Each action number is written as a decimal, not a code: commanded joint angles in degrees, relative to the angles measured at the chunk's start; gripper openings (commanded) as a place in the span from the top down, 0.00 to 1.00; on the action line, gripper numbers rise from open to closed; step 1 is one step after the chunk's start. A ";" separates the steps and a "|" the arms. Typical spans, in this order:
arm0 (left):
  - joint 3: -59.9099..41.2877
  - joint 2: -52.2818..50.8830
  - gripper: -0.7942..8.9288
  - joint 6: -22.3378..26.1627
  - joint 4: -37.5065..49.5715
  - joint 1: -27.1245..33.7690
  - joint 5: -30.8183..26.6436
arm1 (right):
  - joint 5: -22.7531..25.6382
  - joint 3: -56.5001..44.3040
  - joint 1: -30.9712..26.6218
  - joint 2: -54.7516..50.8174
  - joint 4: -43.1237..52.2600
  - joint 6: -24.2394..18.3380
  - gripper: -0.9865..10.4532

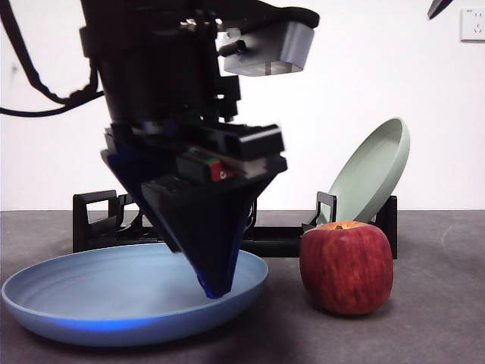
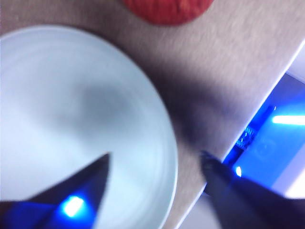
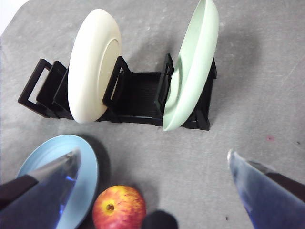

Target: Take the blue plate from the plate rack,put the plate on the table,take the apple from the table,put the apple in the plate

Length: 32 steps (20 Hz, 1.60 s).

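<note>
The blue plate [image 1: 114,296] [image 2: 81,109] lies flat on the table [image 1: 439,318], front left. My left gripper [image 1: 216,284] [image 2: 156,156] hangs low over the plate's right rim and is open. One jaw is above the plate's inside and the other is past the rim, over the table. The apple [image 1: 347,265] [image 3: 119,207] stands upright on the table just right of the plate, untouched. Behind them is the plate rack [image 1: 98,220] [image 3: 136,95]. My right gripper [image 3: 153,153] is open and empty high above the table, showing only as a dark tip [image 1: 438,7].
On the rack a cream-white plate [image 3: 93,67] stands at its left part and a pale green plate [image 1: 371,171] [image 3: 190,67] leans at its right end. The table's edge [image 2: 248,119] runs close beside the blue plate.
</note>
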 commanded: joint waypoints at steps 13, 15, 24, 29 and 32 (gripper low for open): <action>38.84 -24.57 0.49 3.76 -14.78 1.99 -25.92 | 14.75 6.86 27.76 17.03 -8.96 -3.93 0.36; 43.34 -26.86 0.49 4.39 -15.74 2.12 -29.07 | 15.56 7.30 30.71 20.76 -8.50 -3.93 0.36; 45.51 -32.52 0.50 4.46 -21.27 2.12 -31.61 | 18.56 7.30 33.53 39.32 -4.63 -4.37 0.33; 45.51 -32.28 0.50 3.65 -23.54 2.12 -31.61 | 16.59 7.30 33.73 44.54 -4.07 -4.70 0.35; 45.51 -32.28 0.50 3.65 -23.76 2.12 -31.67 | 15.63 7.30 33.75 44.81 -3.30 -3.80 0.70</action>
